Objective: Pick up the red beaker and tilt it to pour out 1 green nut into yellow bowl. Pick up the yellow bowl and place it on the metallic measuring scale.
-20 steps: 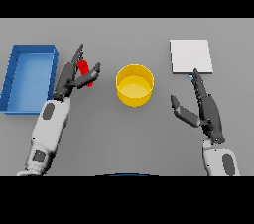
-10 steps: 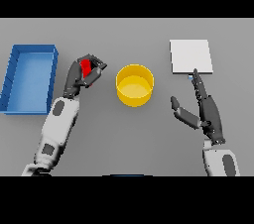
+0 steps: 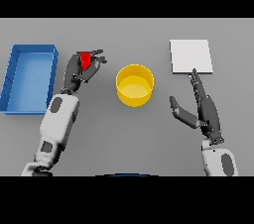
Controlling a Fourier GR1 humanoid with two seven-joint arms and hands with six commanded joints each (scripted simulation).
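My left hand [image 3: 82, 71] is wrapped around the red beaker [image 3: 86, 59] — fingers and thumb curled about it, so only a strip of red shows between them. I hold it above the grey table [image 3: 127, 34], between the blue bin [image 3: 29, 78] on my left and the yellow bowl [image 3: 135, 85] near the middle. The beaker is near the bowl but not over it; a stretch of bare table lies between my fingers and the bowl's rim. I cannot tell how far the beaker is tilted, because my fingers cover most of it, and I cannot see any nut inside.

The bowl stands upright on the table with its mouth facing up. The inside looks plain yellow.

The scale [image 3: 191, 56] is the pale square plate at the far right, well apart from the bowl.

My right hand [image 3: 203, 109] is on that side, fingers straight and relaxed, thumb spread off to the side — holding nothing. Its fingertips reach just beside the near edge of the scale.
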